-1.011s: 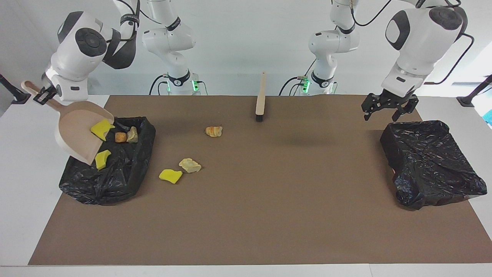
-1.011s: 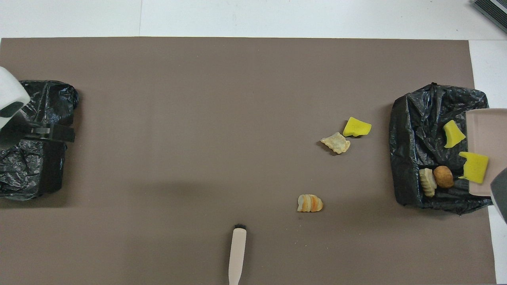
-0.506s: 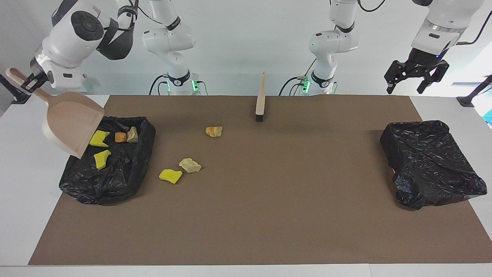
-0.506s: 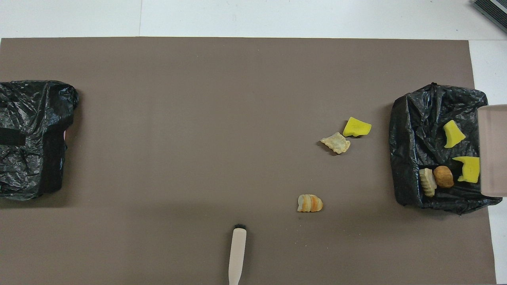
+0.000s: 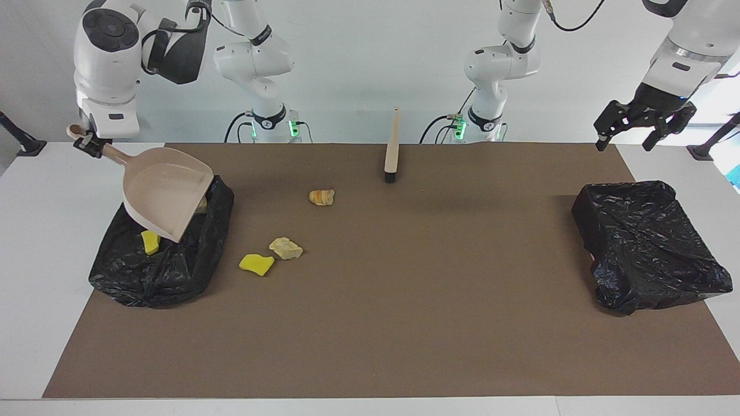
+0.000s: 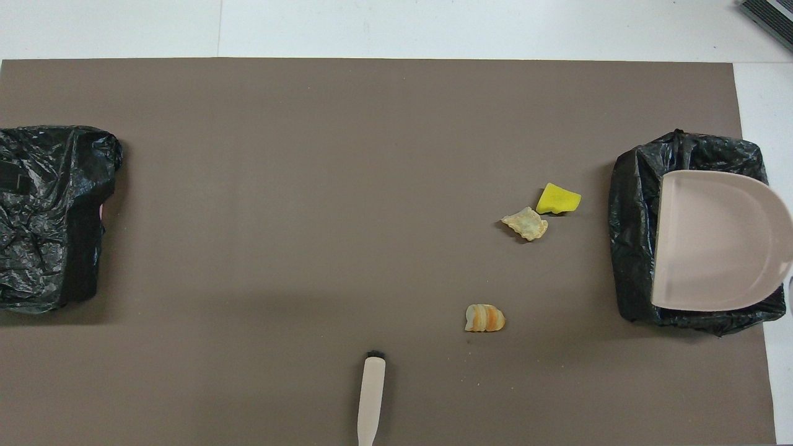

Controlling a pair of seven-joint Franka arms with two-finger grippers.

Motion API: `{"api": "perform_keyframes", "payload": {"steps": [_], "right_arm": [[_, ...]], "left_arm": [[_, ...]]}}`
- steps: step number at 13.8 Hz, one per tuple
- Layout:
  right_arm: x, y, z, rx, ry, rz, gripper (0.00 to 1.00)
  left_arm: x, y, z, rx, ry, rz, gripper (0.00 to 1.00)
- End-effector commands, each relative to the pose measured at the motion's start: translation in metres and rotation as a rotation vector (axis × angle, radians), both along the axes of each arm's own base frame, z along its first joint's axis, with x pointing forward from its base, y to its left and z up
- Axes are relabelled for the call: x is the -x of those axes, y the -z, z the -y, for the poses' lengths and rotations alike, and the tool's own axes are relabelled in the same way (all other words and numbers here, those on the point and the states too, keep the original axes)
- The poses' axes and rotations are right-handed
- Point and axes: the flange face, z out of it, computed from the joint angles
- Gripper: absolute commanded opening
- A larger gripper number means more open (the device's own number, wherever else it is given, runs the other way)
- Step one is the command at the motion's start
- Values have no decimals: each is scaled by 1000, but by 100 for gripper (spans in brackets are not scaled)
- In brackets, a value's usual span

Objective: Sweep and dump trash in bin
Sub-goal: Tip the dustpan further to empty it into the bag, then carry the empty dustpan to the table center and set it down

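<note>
The right gripper [image 5: 88, 144], upper left in the facing view, is clamped on the handle of a beige dustpan [image 5: 165, 193] tilted over a black-lined bin [image 5: 191, 260]. The left gripper [image 5: 643, 124], upper right, hangs with fingers spread, holding nothing. Three pieces of trash [image 5: 256, 264] lie on the mat beside the bin. Best to level the pan before lowering it to them. Only the facing view shows a yellow scrap [image 5: 150, 241] inside the bin; overhead, the pan covers it.

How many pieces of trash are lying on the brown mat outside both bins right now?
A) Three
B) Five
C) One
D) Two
A: a yellow sponge chunk, a pale bread lump beside it and an orange-striped bread lump nearer the robots lie on the brown mat, apart from the bin under the dustpan.
</note>
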Motion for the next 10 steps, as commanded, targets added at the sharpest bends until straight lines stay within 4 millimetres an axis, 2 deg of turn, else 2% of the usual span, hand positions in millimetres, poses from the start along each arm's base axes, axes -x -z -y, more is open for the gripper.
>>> {"api": "perform_keyframes", "payload": {"steps": [1, 3, 6, 10], "right_arm": [[6, 2, -23, -96, 97, 28, 0], [8, 4, -51, -111, 225, 87, 0], [4, 9, -76, -203, 458, 168, 0], [-3, 29, -149, -243, 768, 233, 0]], "left_arm": [[10, -13, 3, -10, 19, -4, 100], [20, -6, 9, -12, 26, -20, 100], [23, -5, 11, -12, 28, -26, 100], [28, -3, 13, -13, 28, -35, 100]]}}
